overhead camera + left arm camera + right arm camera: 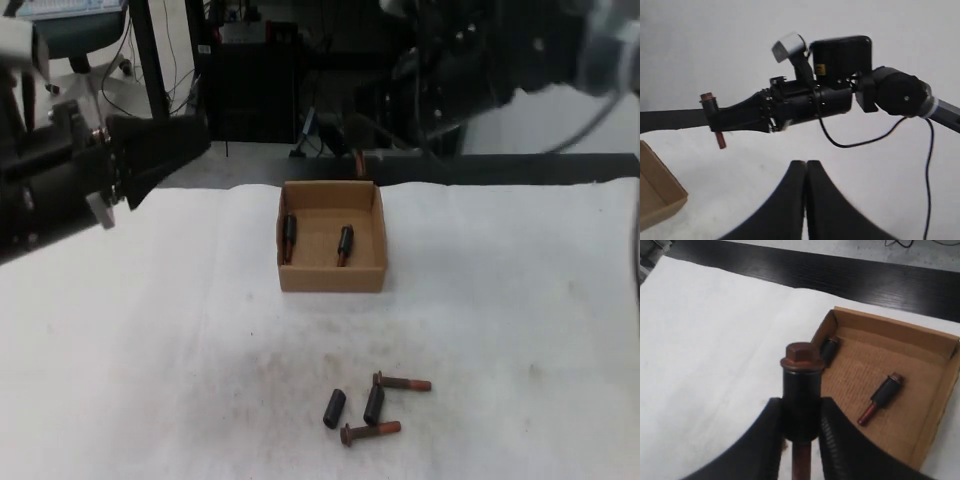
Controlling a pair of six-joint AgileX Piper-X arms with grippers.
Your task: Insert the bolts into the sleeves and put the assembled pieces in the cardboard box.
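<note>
A sleeved bolt [801, 357] is gripped by the right tool [802, 412]; the left tool [806, 167] is closed, empty. At six o'clock from the box [330, 277], loose bolts [405, 383] are seen.

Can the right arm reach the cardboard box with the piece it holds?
Probably yes. Its jaws hold a sleeved bolt near the box; the top is open, nothing stands between, and two pieces inside leave bare floor.
</note>
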